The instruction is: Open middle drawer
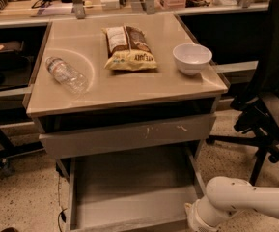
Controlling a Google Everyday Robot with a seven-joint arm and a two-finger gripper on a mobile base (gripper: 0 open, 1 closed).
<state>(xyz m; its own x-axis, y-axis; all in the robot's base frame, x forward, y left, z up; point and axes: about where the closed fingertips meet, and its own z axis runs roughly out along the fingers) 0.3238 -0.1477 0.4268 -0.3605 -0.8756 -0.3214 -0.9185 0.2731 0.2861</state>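
The middle drawer stands pulled out at the bottom of the cabinet, showing its smooth grey inside. Its plain front edge runs along the bottom of the view. Above it sits the taller drawer front with white scratch marks, slightly out from the cabinet. My white arm comes in from the lower right. Its wrist is at the open drawer's front right corner. The gripper itself is below the bottom edge of the view and hidden.
On the cabinet top lie a plastic bottle, a chip bag and a white bowl. A black office chair stands close on the right. Desks and shelves run behind and to the left.
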